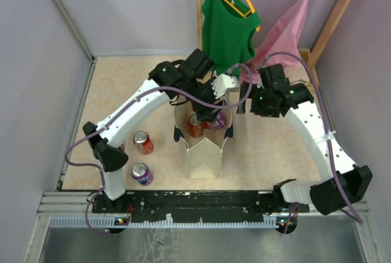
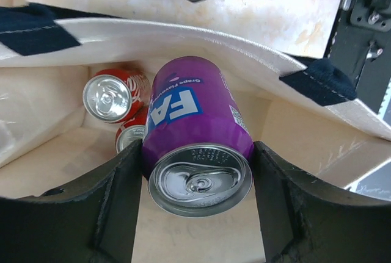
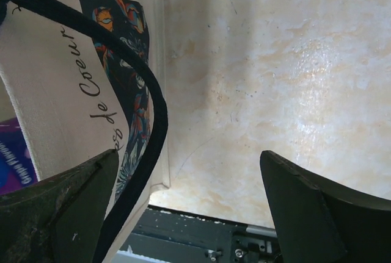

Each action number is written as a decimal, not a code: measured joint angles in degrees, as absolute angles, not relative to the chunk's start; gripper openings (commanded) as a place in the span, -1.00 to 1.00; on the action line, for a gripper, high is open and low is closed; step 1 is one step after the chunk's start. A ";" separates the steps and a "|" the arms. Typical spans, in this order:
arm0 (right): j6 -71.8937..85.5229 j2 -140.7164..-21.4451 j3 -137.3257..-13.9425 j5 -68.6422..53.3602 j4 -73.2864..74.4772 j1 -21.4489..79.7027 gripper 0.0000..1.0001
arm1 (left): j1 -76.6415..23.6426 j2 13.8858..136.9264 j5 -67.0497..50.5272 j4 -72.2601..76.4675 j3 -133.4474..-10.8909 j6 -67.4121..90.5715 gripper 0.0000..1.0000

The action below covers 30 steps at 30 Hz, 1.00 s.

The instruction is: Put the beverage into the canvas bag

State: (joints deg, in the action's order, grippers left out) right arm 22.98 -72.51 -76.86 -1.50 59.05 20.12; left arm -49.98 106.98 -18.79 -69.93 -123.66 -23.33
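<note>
purple can (image 2: 197, 122) pinched in left end effector (image 2: 197, 199) at canvas bag (image 2: 183, 37) mouth; right end effector (image 3: 189, 205) spread beside bag.

Bright, even overhead light on all three feeds; shadows soft. I get a washed-out glare patch on the table (image 3: 311, 61) in right wrist. The purple can (image 2: 198, 122) lid glints, sharp focus. The left gripper's fingers (image 2: 91, 214) read dark, slightly soft.
</note>
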 measured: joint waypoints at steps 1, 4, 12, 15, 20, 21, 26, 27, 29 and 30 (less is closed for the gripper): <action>22.96 -72.51 -76.86 -1.58 59.09 20.12 0.98 | -50.26 107.13 -18.20 -69.73 -122.50 -23.75 -1.00; 22.68 -72.51 -76.86 -1.65 59.20 20.12 0.98 | -50.68 107.26 -16.75 -69.19 -119.28 -24.34 -1.00; 21.12 -72.82 -76.84 -1.65 59.20 20.12 0.98 | -50.63 107.74 -13.96 -66.87 -110.45 -25.61 -1.00; 20.53 -73.38 -76.86 -1.65 59.22 20.12 0.98 | -50.65 109.36 -13.26 -65.93 -109.56 -25.61 -1.00; 19.49 -74.24 -76.86 0.23 60.27 19.68 0.98 | -50.63 112.22 -12.01 -64.01 -109.56 -25.43 -1.00; 19.44 -74.26 -76.86 0.12 60.25 19.73 0.98 | -50.65 112.71 -11.68 -63.64 -109.56 -25.36 -1.00; 19.22 -74.30 -76.86 0.84 61.17 19.42 0.98 | -50.65 114.63 -10.22 -61.73 -109.56 -25.34 -1.00; 19.20 -74.30 -76.86 0.99 61.23 19.42 0.98 | -50.65 114.78 -10.09 -61.49 -109.56 -25.32 -1.00; 19.18 -74.30 -76.86 1.30 61.39 19.42 0.98 | -50.65 114.87 -9.85 -61.17 -109.38 -25.28 -1.00; 19.16 -74.30 -76.86 1.34 61.41 19.42 0.98 | -50.65 114.87 -9.67 -60.95 -109.16 -25.23 -1.00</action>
